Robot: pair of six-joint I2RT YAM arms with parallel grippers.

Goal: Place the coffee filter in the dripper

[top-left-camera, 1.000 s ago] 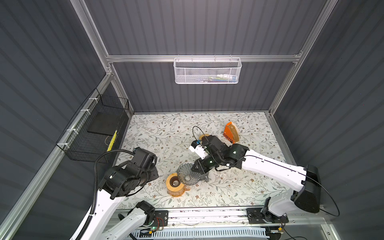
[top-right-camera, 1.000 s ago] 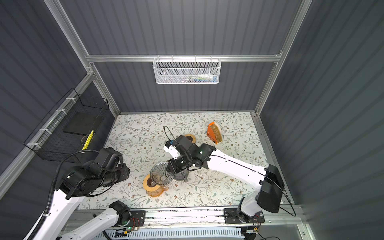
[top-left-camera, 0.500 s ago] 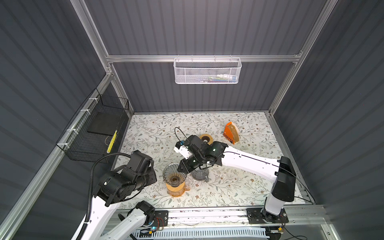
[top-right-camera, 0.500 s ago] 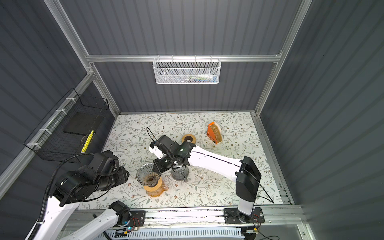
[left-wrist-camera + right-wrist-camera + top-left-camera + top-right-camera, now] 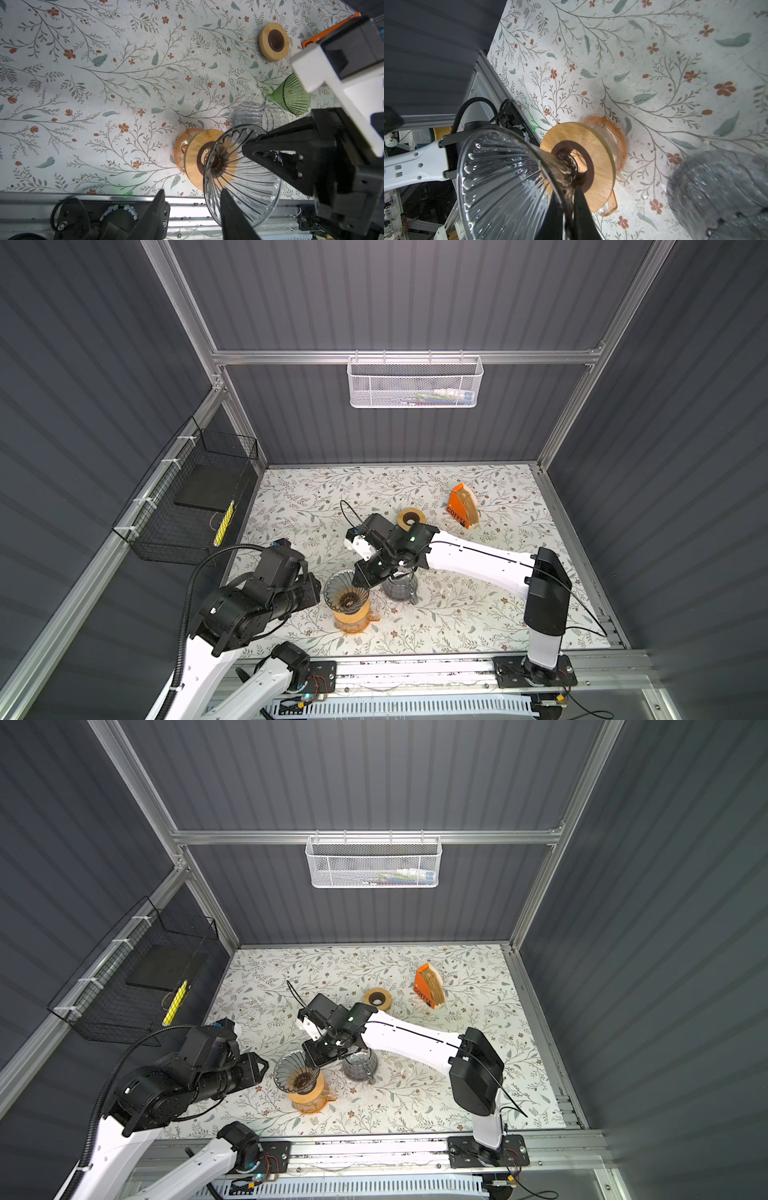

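The dripper [image 5: 347, 593] [image 5: 296, 1073] is a clear ribbed glass cone. It leans with its narrow end at the hole of the wooden ring [image 5: 600, 149] [image 5: 193, 158] on the orange carafe [image 5: 353, 620] [image 5: 309, 1100]. My right gripper [image 5: 365, 577] [image 5: 318, 1054] [image 5: 569, 207] is shut on the dripper's [image 5: 508, 176] wall. My left gripper [image 5: 318, 587] [image 5: 264, 1067] [image 5: 192, 190] stands open just beside the dripper's [image 5: 249, 187] rim, holding nothing. Brown coffee filters [image 5: 471, 506] stand in the orange holder [image 5: 459, 512] [image 5: 428, 992] at the back right, away from both grippers.
A clear grey glass server [image 5: 400, 587] [image 5: 359, 1067] [image 5: 716, 187] stands right beside the carafe, under my right arm. A green glass cone [image 5: 291, 97] lies behind it. A spare wooden ring [image 5: 411, 518] [image 5: 377, 997] lies farther back. A wire basket [image 5: 195, 497] hangs on the left wall.
My right arm has carried the dripper leftward from beside the carafe onto its wooden ring. The left arm has shifted slightly and its jaws have widened a little.
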